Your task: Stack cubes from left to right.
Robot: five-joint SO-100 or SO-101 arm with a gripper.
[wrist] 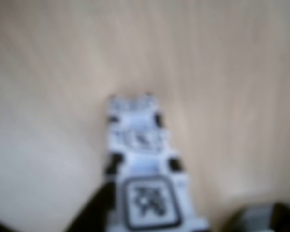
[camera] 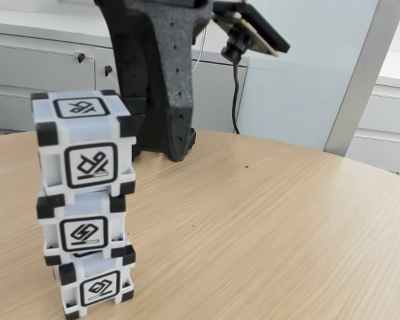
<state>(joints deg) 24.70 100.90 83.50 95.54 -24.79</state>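
Cubes (camera: 87, 200) stand three high in one stack at the left of the fixed view on the wooden table (camera: 267, 227); the black arm (camera: 160, 73) rises behind them, and whether its jaws are parted or closed cannot be told

wrist view: cubes (wrist: 144, 159) blurred, symbols unreadable | fixed view: arm (camera: 161, 73) cut off at top edge

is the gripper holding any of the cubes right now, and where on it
No, it holds none. The three cubes stand stacked on the table; the blurred wrist view shows a dark finger beside the top cube.
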